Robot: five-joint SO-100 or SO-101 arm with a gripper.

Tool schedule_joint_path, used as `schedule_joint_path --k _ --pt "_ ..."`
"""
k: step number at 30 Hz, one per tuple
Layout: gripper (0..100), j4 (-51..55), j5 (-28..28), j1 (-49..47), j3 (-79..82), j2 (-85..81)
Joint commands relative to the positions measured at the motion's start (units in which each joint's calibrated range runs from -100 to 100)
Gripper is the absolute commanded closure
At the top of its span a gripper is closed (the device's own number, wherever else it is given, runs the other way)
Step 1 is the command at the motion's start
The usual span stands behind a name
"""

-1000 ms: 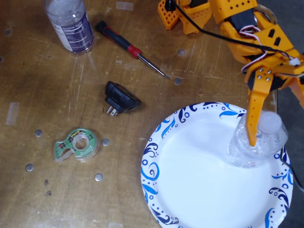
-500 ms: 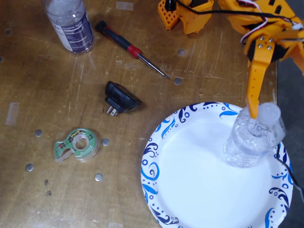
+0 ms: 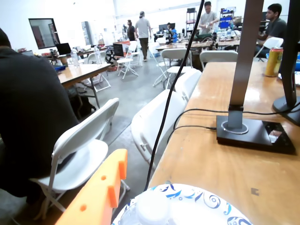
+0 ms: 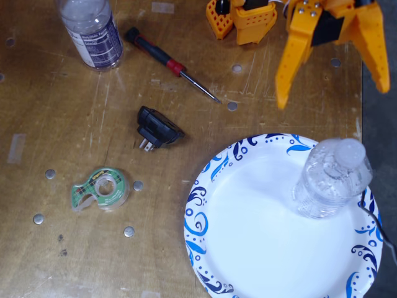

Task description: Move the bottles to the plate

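On the plate: one clear bottle with a white cap [image 4: 332,178] stands upright at the right side of the plate [image 4: 248,248], inside its blue-patterned rim; nothing else is on the plate, and most of its white surface is bare.
Far left of the table: the second bottle [image 4: 92,30], dark-labelled, stands well apart from the plate, near the far edge of the fixed view.
Gripper: the gripper [image 4: 335,99] hangs far of the plate, clear of the white-capped bottle, jaws spread wide and holding nothing.
Why so: judging by the bottle resting free and the fingers apart, one bottle is delivered and the arm is free to fetch the other.
Wrist view: the plate rim [image 3: 206,199] and the white cap [image 3: 152,206] show at the bottom edge, one orange finger [image 3: 101,192] beside them.
Clutter between: a screwdriver [image 4: 170,63], a black plug adapter [image 4: 157,129] and a green tape dispenser [image 4: 100,189] lie on the wooden table [image 4: 62,112]; none belongs on the plate.
Next, likely: a reach to the far left, over the screwdriver.
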Motion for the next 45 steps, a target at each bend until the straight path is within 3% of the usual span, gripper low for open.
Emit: schedule_joint_path --k 1,6,17,26,45 --pt "60 7.0 0.3 6.5 -4.8 -7.3" --pt "60 18.2 2.0 17.1 -7.3 -15.8" --pt "60 29.0 2.5 49.9 -6.2 -25.7" --pt "60 39.3 8.8 75.4 -4.4 -33.5" --pt "60 27.5 6.0 80.4 27.1 -44.3"
